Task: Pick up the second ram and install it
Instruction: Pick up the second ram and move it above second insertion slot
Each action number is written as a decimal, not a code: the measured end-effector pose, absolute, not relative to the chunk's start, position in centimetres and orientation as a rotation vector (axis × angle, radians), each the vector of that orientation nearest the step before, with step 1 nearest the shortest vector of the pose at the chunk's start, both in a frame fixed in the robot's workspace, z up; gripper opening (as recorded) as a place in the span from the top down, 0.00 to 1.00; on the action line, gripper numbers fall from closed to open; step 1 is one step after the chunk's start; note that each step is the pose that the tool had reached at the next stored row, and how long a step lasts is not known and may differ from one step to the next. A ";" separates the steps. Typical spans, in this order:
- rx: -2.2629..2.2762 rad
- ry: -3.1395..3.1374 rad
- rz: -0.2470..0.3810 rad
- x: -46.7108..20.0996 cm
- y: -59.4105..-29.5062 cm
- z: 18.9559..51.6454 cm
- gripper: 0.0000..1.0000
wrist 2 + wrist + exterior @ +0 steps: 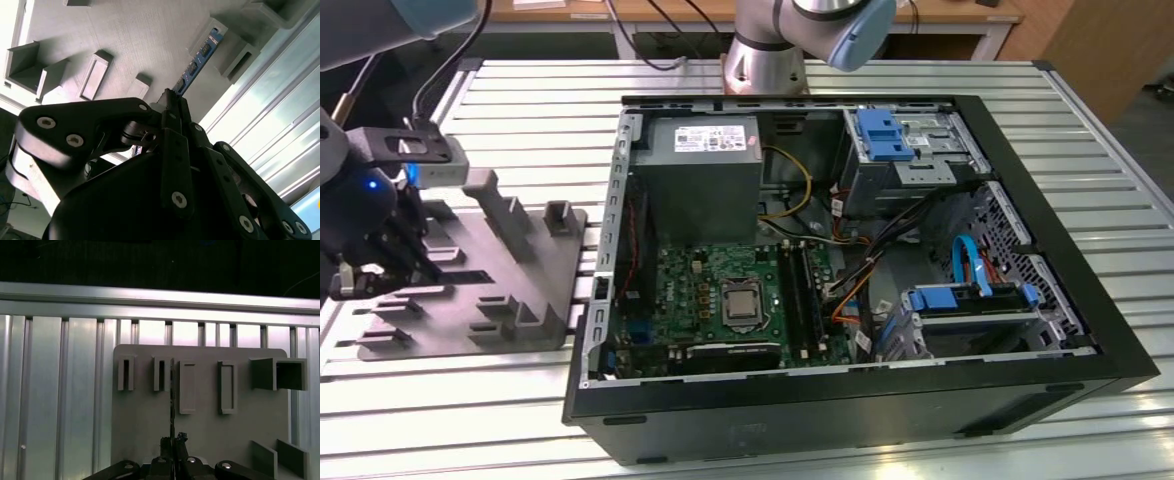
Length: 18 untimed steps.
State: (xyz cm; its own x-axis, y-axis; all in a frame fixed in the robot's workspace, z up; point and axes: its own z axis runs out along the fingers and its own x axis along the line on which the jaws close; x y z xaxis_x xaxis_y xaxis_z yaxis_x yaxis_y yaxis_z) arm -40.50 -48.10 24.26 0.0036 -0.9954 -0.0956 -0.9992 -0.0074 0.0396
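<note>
The second ram point(197, 62) is a thin blue stick with dark chips. It sticks out from between the fingers of my gripper point(172, 97), which is shut on its middle. In the first wrist view the ram point(171, 400) shows edge-on as a thin line running from my gripper point(172, 441) across the grey holder plate point(145, 420). Its far end lies by a raised block of the holder; whether it touches I cannot tell. In the exterior view my gripper point(380, 262) hangs over the grey holder point(507, 275) at the exterior view's left.
The open black computer case point(854, 395) lies in the middle of the ribbed metal table point(1107, 210). Inside it are the green board point(720, 290) with long black slots point(798, 290), a grey power supply point(700, 170), blue drive brackets point(887, 135) and loose cables.
</note>
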 end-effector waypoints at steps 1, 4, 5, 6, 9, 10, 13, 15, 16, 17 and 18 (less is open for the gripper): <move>-2.196 2.184 0.150 -40.5 -48.1 24.3 0.86; -2.194 2.182 0.154 -40.5 -48.1 24.6 0.86; -2.194 2.181 0.156 -40.5 -48.1 24.7 0.86; -2.193 2.181 0.157 -40.5 -48.1 24.8 0.86; -2.191 2.178 0.161 -40.5 -48.1 25.1 0.86; -2.190 2.178 0.162 -40.5 -48.1 25.2 0.86; -2.188 2.175 0.167 -40.5 -48.1 25.4 0.86; -2.187 2.174 0.170 -40.5 -48.1 25.6 0.86; -2.186 2.173 0.171 -40.5 -48.1 25.7 0.86; -2.185 2.172 0.173 -40.5 -48.1 25.8 0.86; -2.184 2.171 0.174 -40.5 -48.1 25.9 0.86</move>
State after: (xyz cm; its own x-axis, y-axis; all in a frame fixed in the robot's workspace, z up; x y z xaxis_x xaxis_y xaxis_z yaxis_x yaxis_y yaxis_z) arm -40.49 -48.09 25.91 0.0036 -0.9928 -0.1196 -0.9992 -0.0083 0.0393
